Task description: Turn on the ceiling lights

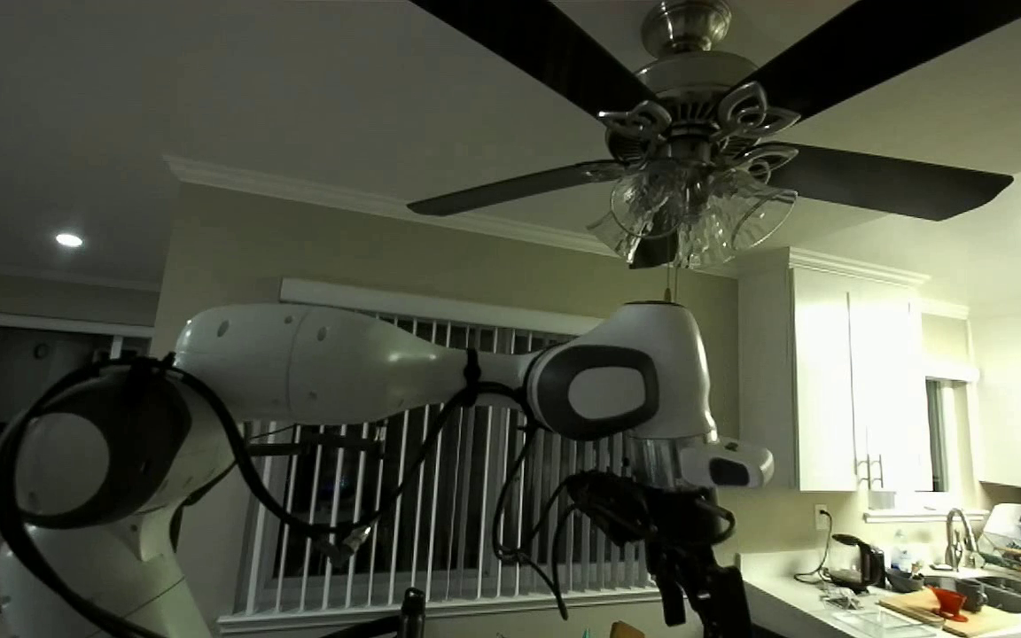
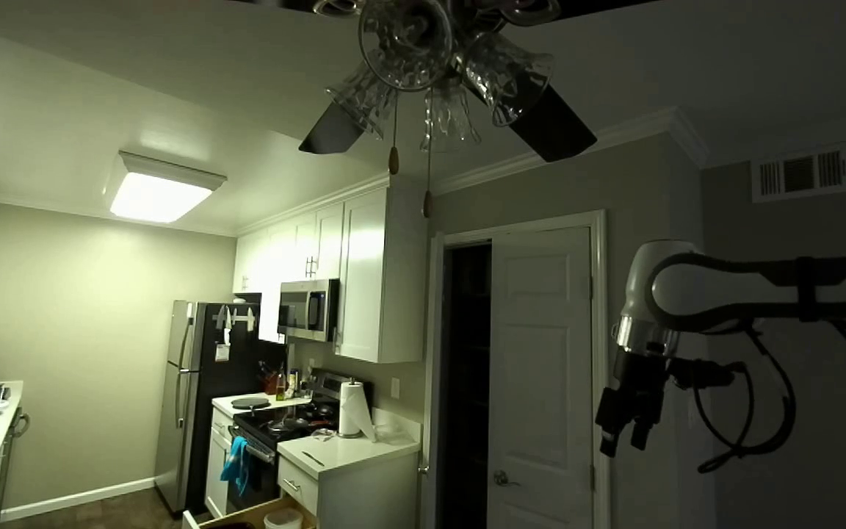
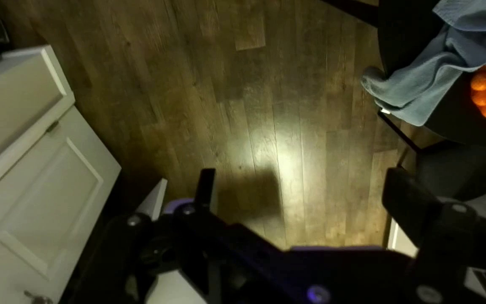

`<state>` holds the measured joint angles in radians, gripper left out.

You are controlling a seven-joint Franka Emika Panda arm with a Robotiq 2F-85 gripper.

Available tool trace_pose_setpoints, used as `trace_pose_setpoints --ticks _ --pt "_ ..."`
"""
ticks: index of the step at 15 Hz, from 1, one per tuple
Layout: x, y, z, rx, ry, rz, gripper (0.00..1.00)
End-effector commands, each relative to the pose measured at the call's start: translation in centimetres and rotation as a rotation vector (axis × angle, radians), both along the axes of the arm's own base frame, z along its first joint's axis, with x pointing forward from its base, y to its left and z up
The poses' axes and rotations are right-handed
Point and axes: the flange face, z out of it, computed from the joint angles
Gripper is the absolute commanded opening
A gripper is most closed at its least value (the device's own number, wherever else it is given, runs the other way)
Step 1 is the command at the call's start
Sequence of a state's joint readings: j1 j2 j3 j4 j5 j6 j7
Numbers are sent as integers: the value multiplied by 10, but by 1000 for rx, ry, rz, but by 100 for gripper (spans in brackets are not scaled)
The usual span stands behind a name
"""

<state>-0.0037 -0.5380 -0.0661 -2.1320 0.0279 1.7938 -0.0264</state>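
The jaws stand spread, with brown wood-plank floor (image 3: 243, 105) showing through the gap between two blunt black fingers (image 3: 205, 190). They belong to a black Robotiq gripper (image 3: 302, 179), which hangs pointing down in both exterior views. Above it is the white, jointed Panda arm (image 1: 369, 363), with a thick black cable (image 1: 7, 483) looped along it. Overhead is a dark-bladed, brushed-metal ceiling fan (image 1: 697, 75), and its flared, clear rippled-glass light shades (image 1: 745, 208) look dim. In an exterior view thin pull cords (image 2: 395, 121) drop from among the shades to a brown teardrop pull (image 2: 393, 160) and a lower brown pull (image 2: 427, 204), both higher than the gripper there. In an exterior view a cord end (image 1: 667, 292) meets the outline of the arm's wrist; from this angle I cannot say whether they touch. In the wrist view a grey-blue cloth (image 3: 441, 71) drapes over a black, round-edged surface (image 3: 403, 38). Beyond stand a white panelled door (image 2: 540, 353), white wall cabinets (image 2: 364, 275) and a steel-fronted refrigerator (image 2: 188, 367). A boxy white ceiling panel light (image 2: 162, 197) glows, as does a small round recessed light (image 1: 69, 240).
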Motion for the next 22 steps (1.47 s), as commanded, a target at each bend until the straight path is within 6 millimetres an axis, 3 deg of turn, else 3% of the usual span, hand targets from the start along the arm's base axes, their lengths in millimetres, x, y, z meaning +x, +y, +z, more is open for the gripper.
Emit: trace_pose_setpoints --ticks 1,7,11,13,14,22 --pt "-24 34 21 32 -171 85 100" --pt "-52 104 66 146 -451 192 100" --pt "-66 138 97 232 -648 259 100" --pt "-69 147 108 275 -739 268 100" --pt "-65 145 107 237 -673 246 100" --pt "-67 150 113 259 -716 252 100"
